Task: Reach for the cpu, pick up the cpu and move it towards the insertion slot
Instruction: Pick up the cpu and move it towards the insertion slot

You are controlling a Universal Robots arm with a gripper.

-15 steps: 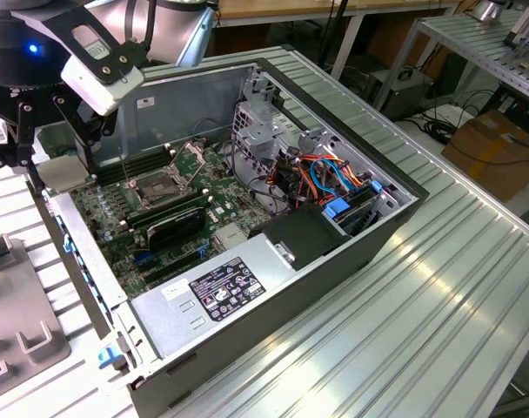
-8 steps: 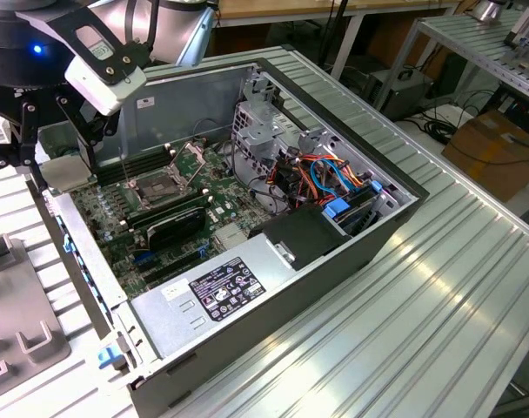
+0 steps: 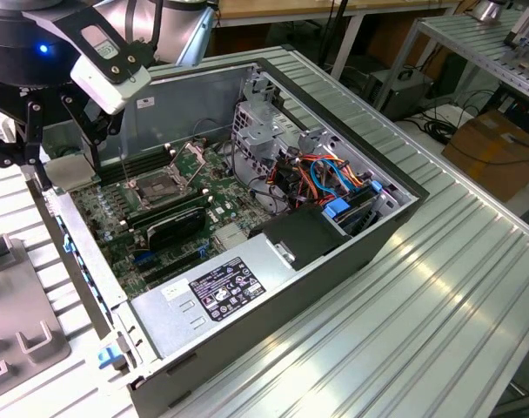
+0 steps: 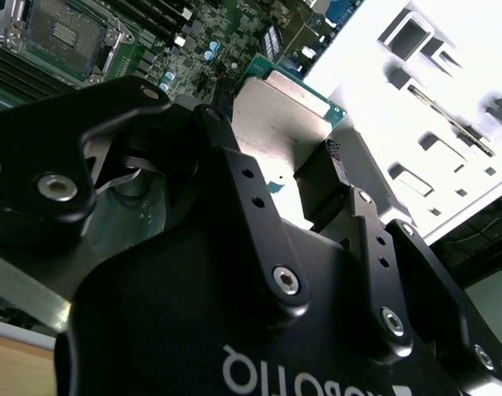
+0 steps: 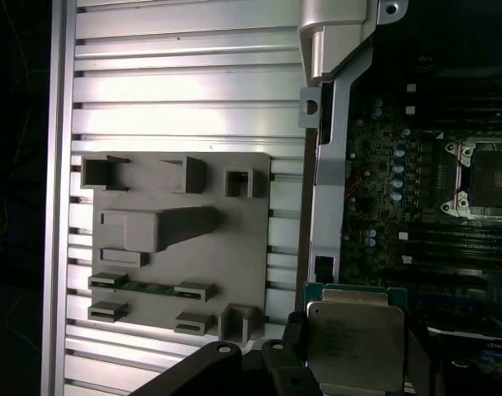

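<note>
The big computer case (image 3: 334,261) lies open on the table. The gripper (image 4: 305,186) has its fingers closed on the cpu (image 5: 354,342), lifted over the case edge. The insertion slot (image 3: 160,185) waits at about one o'clock from it, not reached yet.

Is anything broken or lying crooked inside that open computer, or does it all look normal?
Nothing looks damaged or spilled. The one part out of its place is the cpu: the gripper holds it by its edges above the case's edge, while the insertion slot on the board sits open with a dark, bare centre. The coloured cables are tangled but plugged in.
</note>
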